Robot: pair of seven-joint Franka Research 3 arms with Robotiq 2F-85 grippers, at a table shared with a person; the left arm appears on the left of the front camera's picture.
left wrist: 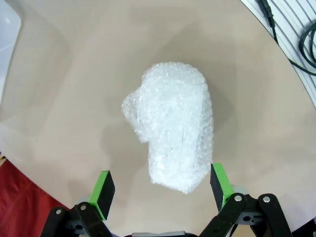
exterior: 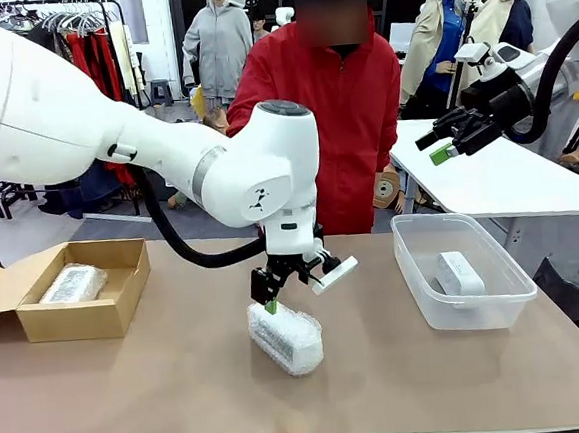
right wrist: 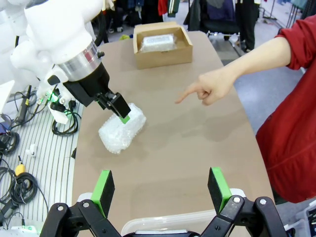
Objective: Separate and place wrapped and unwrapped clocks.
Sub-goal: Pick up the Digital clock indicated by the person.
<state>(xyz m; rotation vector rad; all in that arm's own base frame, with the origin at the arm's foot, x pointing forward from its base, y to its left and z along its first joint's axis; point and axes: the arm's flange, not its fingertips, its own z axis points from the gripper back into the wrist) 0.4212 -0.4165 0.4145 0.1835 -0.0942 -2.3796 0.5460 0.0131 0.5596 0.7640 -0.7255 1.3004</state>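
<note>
Grippers spread over the tan table

Table (exterior: pixel 182 385) is smooth and tan. The left gripper (left wrist: pixel 160 190), jaws wide, hangs just above a lumpy bubble-wrapped clock (left wrist: pixel 173 126), holding nothing. The right gripper (right wrist: pixel 160 190), equally wide and empty, hovers over the clear tub (exterior: pixel 414 267) holding the bare white clock (exterior: pixel 460 273). Another wrapped clock (exterior: pixel 72 284) lies in the cardboard box (exterior: pixel 77 318), far off left.

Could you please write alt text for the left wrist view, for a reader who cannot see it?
A lumpy white clock bundled in clear bubble wrap lies on the tan tabletop, directly ahead of the open left gripper. Its green-padded fingers stand on either side of the bundle's near end, not closed on it.
</note>
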